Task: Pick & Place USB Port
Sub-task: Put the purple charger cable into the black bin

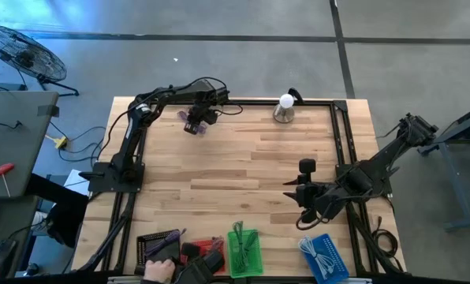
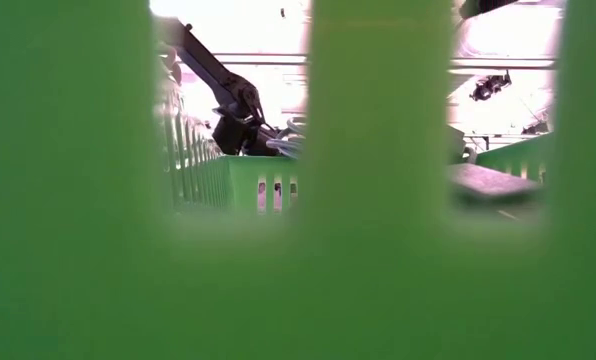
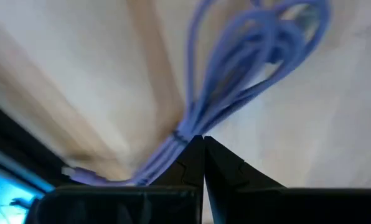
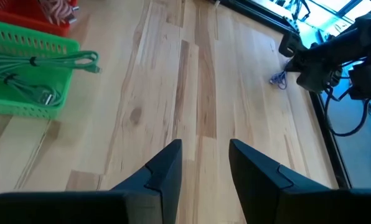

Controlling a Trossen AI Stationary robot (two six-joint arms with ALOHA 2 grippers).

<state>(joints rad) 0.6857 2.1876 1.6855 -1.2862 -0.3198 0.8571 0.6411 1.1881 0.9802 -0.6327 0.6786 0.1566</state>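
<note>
Purple USB cable (image 3: 235, 68) lying under the left gripper (image 1: 194, 122) at the upper left of the table (image 1: 243, 170).

Left-gripper fingers (image 3: 195, 165) are pressed together over the coiled cable's tied neck, just above the wood. Lower down, a green basket (image 1: 244, 251) of green cable sits at the bottom centre. Right gripper (image 1: 294, 193) hangs over the table's right-centre, fingers (image 4: 164, 168) spread and holding nothing; a blue basket (image 1: 326, 257) lies at the lower right.
</note>
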